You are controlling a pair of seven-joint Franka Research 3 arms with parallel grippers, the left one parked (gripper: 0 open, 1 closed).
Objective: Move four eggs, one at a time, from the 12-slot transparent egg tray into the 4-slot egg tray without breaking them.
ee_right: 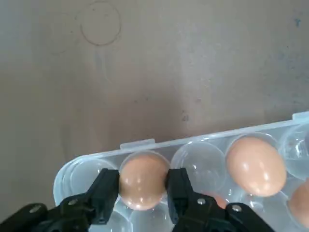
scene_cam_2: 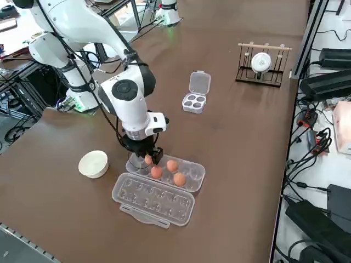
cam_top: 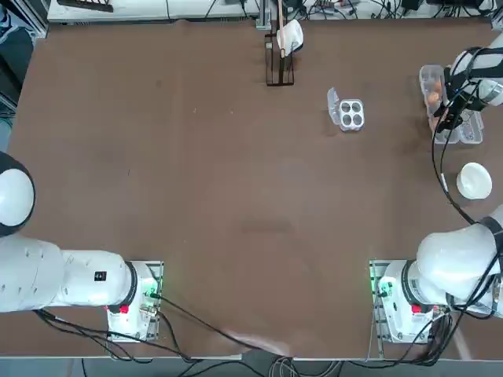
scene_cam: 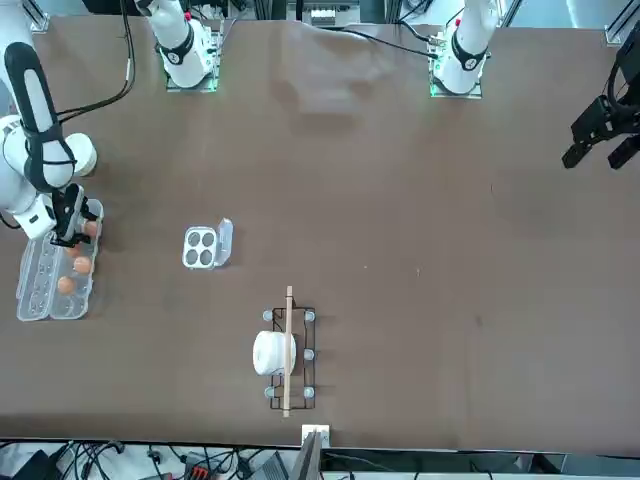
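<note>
The 12-slot transparent egg tray (scene_cam_2: 194,171) lies open near the table's right edge, its lid (scene_cam_2: 153,201) folded out flat. My right gripper (scene_cam_2: 148,159) reaches down into the tray's end. In the wrist view my gripper (ee_right: 142,186) is shut on one orange-brown egg (ee_right: 142,180), a black finger (ee_right: 179,186) on either side, and the egg still sits in the second cup from the end. Three more eggs (scene_cam_2: 172,165) rest in cups beside it. The 4-slot egg tray (scene_cam_2: 193,102) stands farther along the table, all its cups bare and its flap lid up.
A white bowl (scene_cam_2: 93,164) sits beside the long tray, close to my arm. A dark wire rack (scene_cam_2: 262,63) holding a white round object stands at the table's far edge. Bare brown tabletop (cam_top: 236,196) lies between the two trays.
</note>
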